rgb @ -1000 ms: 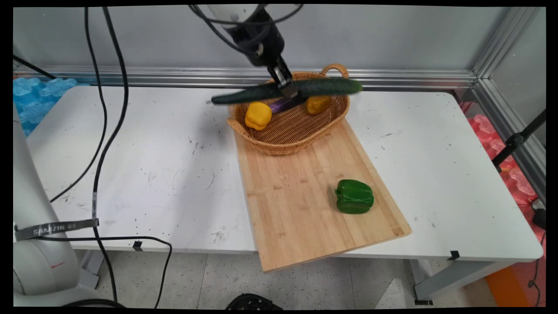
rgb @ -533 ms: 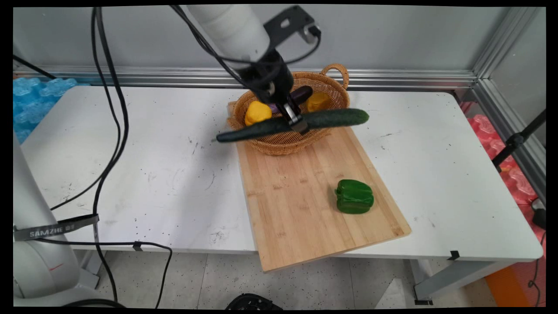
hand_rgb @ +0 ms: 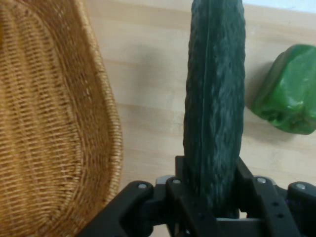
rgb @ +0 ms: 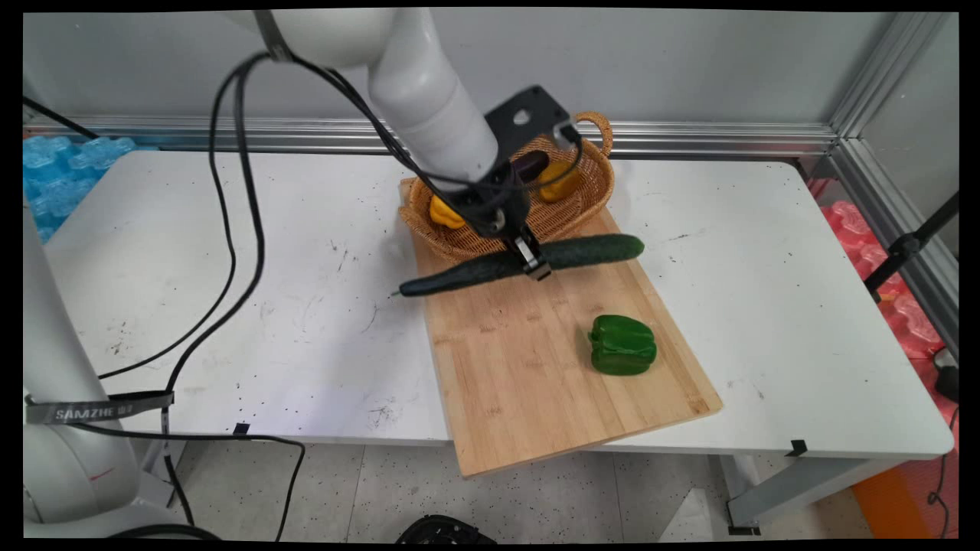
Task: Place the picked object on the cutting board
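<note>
table (rgb: 230,252) white, bears all | cutting board (rgb: 536,367) runs near-to-far; basket (rgb: 589,191) on its far end | cucumber (rgb: 566,251) held crosswise above the board's far part, just before the basket; long axis left-right | green pepper (rgb: 622,344) on board, nearer | gripper (rgb: 534,264) clamped on cucumber's middle

Bare wooden board (rgb: 528,367) is left open below the held cucumber (rgb: 521,262) (clamped crosswise in the gripper (rgb: 534,262)). Passage is blocked behind by the wicker basket (rgb: 570,210) and, nearer, by 1 green pepper (rgb: 622,345).
</note>
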